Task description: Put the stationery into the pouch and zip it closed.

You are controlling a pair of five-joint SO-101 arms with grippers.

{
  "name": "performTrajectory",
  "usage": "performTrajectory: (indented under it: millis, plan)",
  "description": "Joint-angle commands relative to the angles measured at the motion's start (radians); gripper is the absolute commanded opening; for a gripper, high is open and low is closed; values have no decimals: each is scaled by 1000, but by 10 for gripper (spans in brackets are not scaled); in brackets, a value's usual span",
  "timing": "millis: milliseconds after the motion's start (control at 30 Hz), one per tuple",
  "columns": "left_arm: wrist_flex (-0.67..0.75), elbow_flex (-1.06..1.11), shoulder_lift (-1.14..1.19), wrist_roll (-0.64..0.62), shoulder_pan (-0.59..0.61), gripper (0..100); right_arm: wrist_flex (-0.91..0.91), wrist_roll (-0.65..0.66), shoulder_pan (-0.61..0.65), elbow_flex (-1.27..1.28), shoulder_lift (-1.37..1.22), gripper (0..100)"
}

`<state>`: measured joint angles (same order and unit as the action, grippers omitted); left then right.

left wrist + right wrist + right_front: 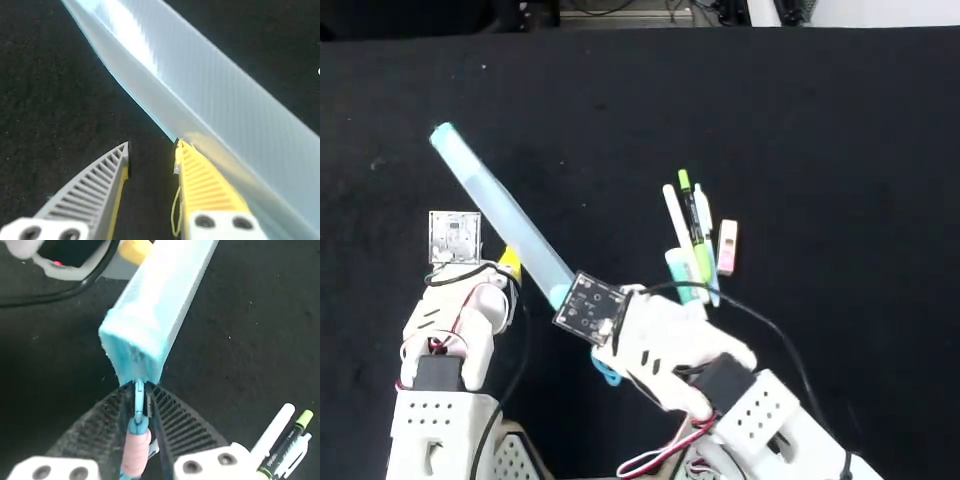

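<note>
Right gripper (141,386) is seen pinched tight on the blue zipper pull (138,402) at the near end of the pouch (160,305), with the jaws nearly meeting around the tab. A pink tag (135,455) is seen hanging from the pull between the fingers. Left gripper (152,145) is held partly open with nothing gripped: the yellow finger (200,185) is pressed to the pouch's long side edge, while the grey finger (100,185) is set apart over the table (820,130). The pouch is laid diagonally, its far end pointed away to the left and stopped well short of the table's far edge. Pens (692,235) and a pink eraser (727,247) are bunched just beside the right arm, outside the pouch and apart from it. Broad black surface is seen on both sides of the pouch, out to the far edge.
</note>
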<state>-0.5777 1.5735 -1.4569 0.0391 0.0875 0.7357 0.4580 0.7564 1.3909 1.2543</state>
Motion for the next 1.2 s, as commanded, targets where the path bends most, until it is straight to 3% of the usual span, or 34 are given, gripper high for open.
performTrajectory:
  millis: [0,167,333,600,800,1033,1167]
  plan:
    - [-8,-61,2,6,10,155,-126,5,-15,39,2,11]
    - [-135,-143,2,3,10,155,-78,5,-17,18,1,11]
    - [-143,-154,2,3,10,155,9,6,-18,-30,1,11]
    - [-150,-173,2,9,10,155,8,9,-40,-31,1,11]
    - [-270,-262,2,9,10,155,-129,5,-141,22,1,11]
    - [-275,-282,2,11,10,155,-238,3,-141,84,2,11]
    - [-298,-326,2,11,10,155,-253,3,-64,105,2,11]
